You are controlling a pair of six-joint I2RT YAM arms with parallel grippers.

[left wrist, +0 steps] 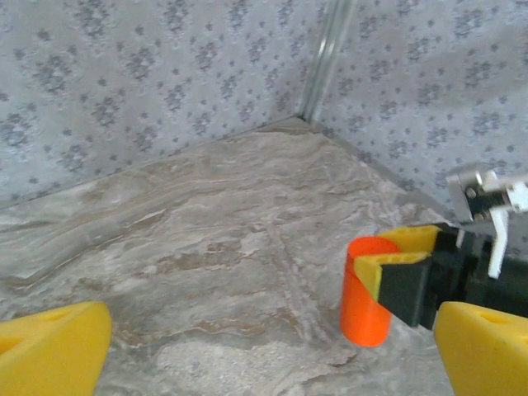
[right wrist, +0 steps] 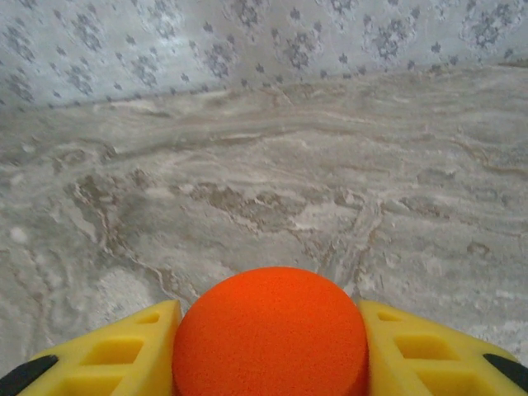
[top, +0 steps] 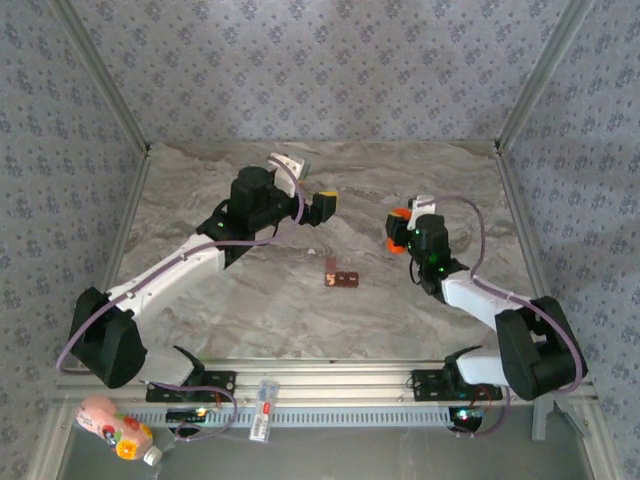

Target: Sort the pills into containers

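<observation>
Clamping the orange bottle [right wrist: 271, 330] upright between yellow fingers [right wrist: 429, 355], the right gripper [top: 400, 232] sits over the table [top: 250, 300]. The left gripper [top: 325, 206], at its nine o'clock, gapes wide and empty. The containers [top: 341, 279] lie at the bottle's eight o'clock, apart.

The bottle [right wrist: 271, 334] stands upright between the right end effector's [top: 405, 232] fingers. The containers [top: 341, 278] lie on the surface [top: 250, 300], left of that end effector and nearer the bases. The left end effector [top: 325, 207] is behind the containers, left of the bottle.
</observation>
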